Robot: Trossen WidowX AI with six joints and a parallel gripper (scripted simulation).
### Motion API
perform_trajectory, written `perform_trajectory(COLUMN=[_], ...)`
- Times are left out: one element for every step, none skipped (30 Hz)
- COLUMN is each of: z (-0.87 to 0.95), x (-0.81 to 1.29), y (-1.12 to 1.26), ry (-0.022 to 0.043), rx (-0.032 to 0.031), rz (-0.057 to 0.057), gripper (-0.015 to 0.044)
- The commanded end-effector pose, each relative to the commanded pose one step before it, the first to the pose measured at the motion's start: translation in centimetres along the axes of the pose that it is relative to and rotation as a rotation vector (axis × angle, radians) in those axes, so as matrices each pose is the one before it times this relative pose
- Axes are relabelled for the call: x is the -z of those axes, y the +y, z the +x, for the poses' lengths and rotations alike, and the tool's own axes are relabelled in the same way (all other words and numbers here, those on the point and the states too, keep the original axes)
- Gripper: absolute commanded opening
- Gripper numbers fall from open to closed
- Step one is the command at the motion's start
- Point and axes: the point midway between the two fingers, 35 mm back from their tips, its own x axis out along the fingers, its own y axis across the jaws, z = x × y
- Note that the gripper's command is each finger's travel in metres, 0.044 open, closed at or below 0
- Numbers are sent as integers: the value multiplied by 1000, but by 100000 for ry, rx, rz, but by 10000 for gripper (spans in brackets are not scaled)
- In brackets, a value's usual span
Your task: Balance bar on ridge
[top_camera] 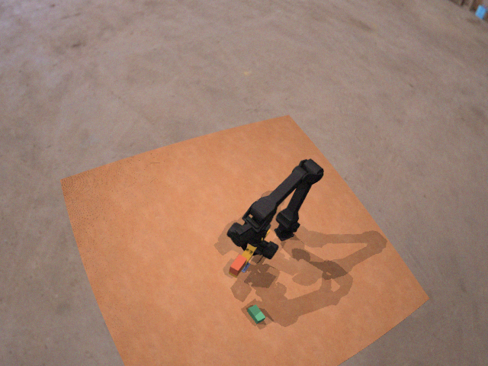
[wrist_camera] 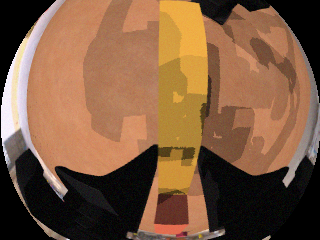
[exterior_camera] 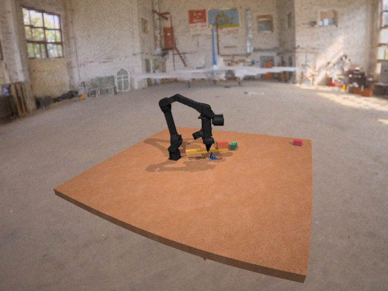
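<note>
1. Bar (top_camera: 248, 252) (exterior_camera: 194, 151) (wrist_camera: 176, 110): yellow, long, straight, flat-faced, mottled with shadow; orange-red block (top_camera: 237, 264) (exterior_camera: 222, 144) (wrist_camera: 171, 229) at the end away from the arm's base.
2. Location: above the orange table (top_camera: 165, 204) (exterior_camera: 175, 200) (wrist_camera: 60, 100), across the small blue ridge (top_camera: 245, 268) (exterior_camera: 213, 157); exact contact with the ridge cannot be told.
3. Arm (top_camera: 281, 191) (exterior_camera: 191, 103): elbow raised, forearm sloping down, wrist bent, gripper (top_camera: 257, 258) (exterior_camera: 208, 150) (wrist_camera: 178, 150) pointing down.
4. Pincer: fingers a little apart, astride the bar, clamped.
5. Orientation: long axis runs outward from the base side, lower left to upper right in the top view; near level in the exterior view.
</note>
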Motion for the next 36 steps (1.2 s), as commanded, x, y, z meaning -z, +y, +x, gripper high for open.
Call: perform_trajectory(z=[-1,0,0,0,0,0,0,0,0,0,0,0,0,0,0,0,0,0,0,0,0,0,0,0,0,0,0,0,0,0,0,0,0,0,-174,-522], x=[1,0,0,0,0,0,0,0,0,0,0,0,0,0,0,0,0,0,0,0,0,0,0,0,0,0,0,0,0,0,0,0,0,0,33,92], y=[0,0,0,0,0,0,0,0,0,0,0,0,0,0,0,0,0,0,0,0,0,0,0,0,0,0,0,0,0,0,0,0,0,0,10,28], ry=[7,0,0,0,0,0,0,0,0,0,0,0,0,0,0,0,0,0,0,0,0,0,0,0,0,0,0,0,0,0,0,0,0,0,3,7], rx=[-2,0,0,0,0,0,0,0,0,0,0,0,0,0,0,0,0,0,0,0,0,0,0,0,0,0,0,0,0,0,0,0,0,0,-1,-4], rz=[0,0,0,0,0,0,0,0,0,0,0,0,0,0,0,0,0,0,0,0,0,0,0,0,0,0,0,0,0,0,0,0,0,0,0,0], gripper=[172,172,172,172,172,173,173,173,173,173,185,185,185,185,185,185,185,185,185,185,185,185,211,238,264,290,316,342,369,395,421,440,440,440,440,440])
